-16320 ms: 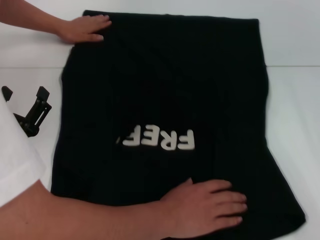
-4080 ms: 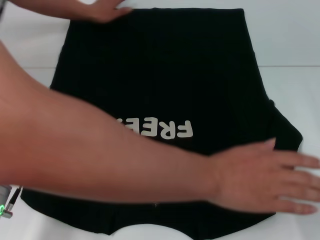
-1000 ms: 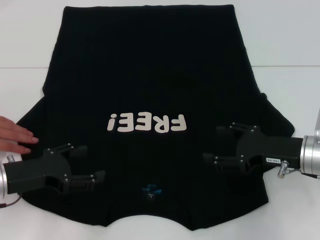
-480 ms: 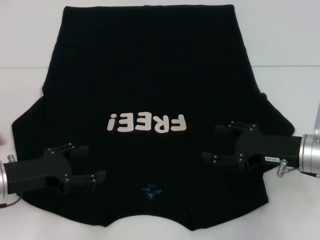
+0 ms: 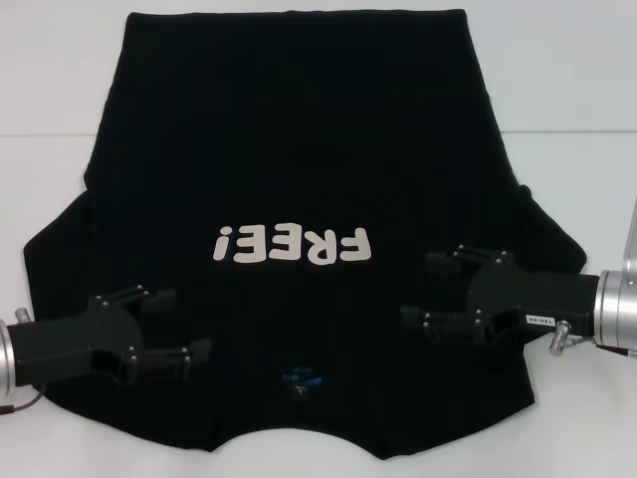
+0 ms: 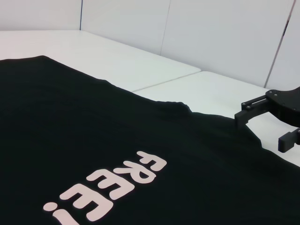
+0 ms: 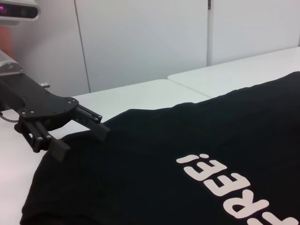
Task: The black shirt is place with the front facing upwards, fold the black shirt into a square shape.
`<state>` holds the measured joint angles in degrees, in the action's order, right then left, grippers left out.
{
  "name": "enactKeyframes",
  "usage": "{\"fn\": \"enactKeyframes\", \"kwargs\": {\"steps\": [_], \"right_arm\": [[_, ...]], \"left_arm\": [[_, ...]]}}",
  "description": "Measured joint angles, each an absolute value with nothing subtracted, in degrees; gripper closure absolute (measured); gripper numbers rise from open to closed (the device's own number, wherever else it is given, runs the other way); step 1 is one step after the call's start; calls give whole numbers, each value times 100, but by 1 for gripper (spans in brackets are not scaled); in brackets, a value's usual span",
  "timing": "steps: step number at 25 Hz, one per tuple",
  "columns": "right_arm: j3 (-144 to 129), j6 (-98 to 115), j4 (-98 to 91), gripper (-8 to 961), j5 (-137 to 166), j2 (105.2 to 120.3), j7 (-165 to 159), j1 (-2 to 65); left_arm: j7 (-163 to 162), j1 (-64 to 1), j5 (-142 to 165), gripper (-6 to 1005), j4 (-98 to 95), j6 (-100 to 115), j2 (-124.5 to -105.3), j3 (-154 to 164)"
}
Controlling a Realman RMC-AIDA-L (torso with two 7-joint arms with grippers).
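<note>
The black shirt (image 5: 299, 149) lies flat on the white table, front up, with white "FREE!" lettering (image 5: 293, 245) and a small blue neck label (image 5: 301, 378) toward the near edge. My left gripper (image 5: 184, 326) hovers open over the near left part of the shirt, fingers pointing inward, nothing between them. My right gripper (image 5: 418, 291) hovers open over the near right part, also pointing inward. The right wrist view shows the left gripper (image 7: 82, 131) above the shirt (image 7: 187, 154). In the left wrist view the right gripper (image 6: 262, 124) shows beyond the lettering on the shirt (image 6: 70, 131).
The white table (image 5: 577, 90) surrounds the shirt, with a seam line running across it behind the sleeves. White wall panels (image 7: 140, 42) stand behind the table in the wrist views.
A person's hands smoothed the shirt earlier and have left the view; the last fingers at the left edge withdrew. Both grippers have moved a long way and come down over the shirt.
</note>
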<state>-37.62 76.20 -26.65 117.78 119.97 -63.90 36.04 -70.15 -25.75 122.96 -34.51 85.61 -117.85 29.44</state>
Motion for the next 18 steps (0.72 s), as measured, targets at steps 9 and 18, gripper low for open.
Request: {"fn": "enactKeyframes", "kwargs": {"steps": [9,18], "right_arm": [[-3761,7644,-2663,57,11782,11997,-6389,3603],[-3761,7662,-2663,57,11786,11997,-6390,3603]], "left_arm": [[-7021,-2575,12313,61,-3453,8832,-11785,2944],[-7013,-2561,12307,61,-3455,8914,-11778,2944]]}}
